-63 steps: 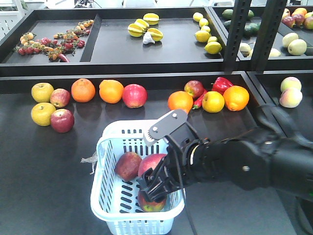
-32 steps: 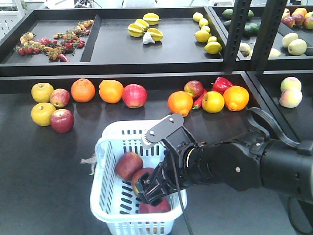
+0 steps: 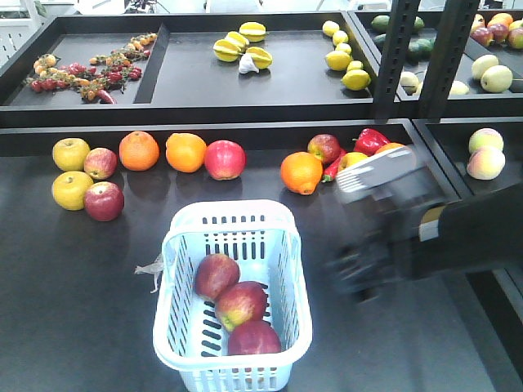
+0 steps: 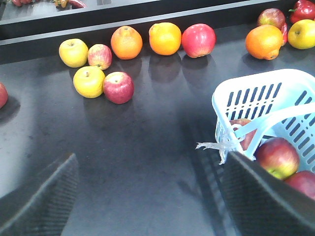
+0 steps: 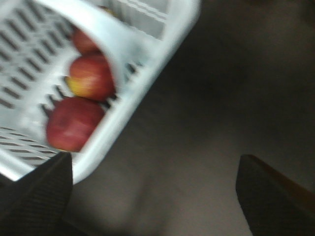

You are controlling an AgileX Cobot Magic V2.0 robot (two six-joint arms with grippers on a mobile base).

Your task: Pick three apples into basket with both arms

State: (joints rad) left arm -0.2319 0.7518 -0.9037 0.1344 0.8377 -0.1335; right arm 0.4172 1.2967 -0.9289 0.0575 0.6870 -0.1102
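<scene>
Right of the basket, the black right gripper (image 3: 359, 282) with its light grey plate shows only as a motion smear in the front view, clear of the basket wall. Its own wrist camera shows two dark fingertips (image 5: 34, 189) set wide apart with nothing between them, so it is spread and empty. The left gripper (image 4: 147, 196) does not appear in the front view; in its wrist camera both dark pads stand far apart over bare dark table, empty too.

From the right gripper, the pale blue slotted plastic basket (image 3: 282, 245) lies to its left and slightly nearer the camera, its long axis running away from the camera. Inside it, three dark red apples with yellowish patches (image 3: 241, 304) lie in a row along that axis, each touching the next. By my judgement the count asked for is met, so no further pick seems needed.

Further out, a loose dark red apple (image 3: 104, 201) sits well apart on the left, beside two yellow apples (image 3: 72, 171); the left arm would be the nearer one to it.
</scene>
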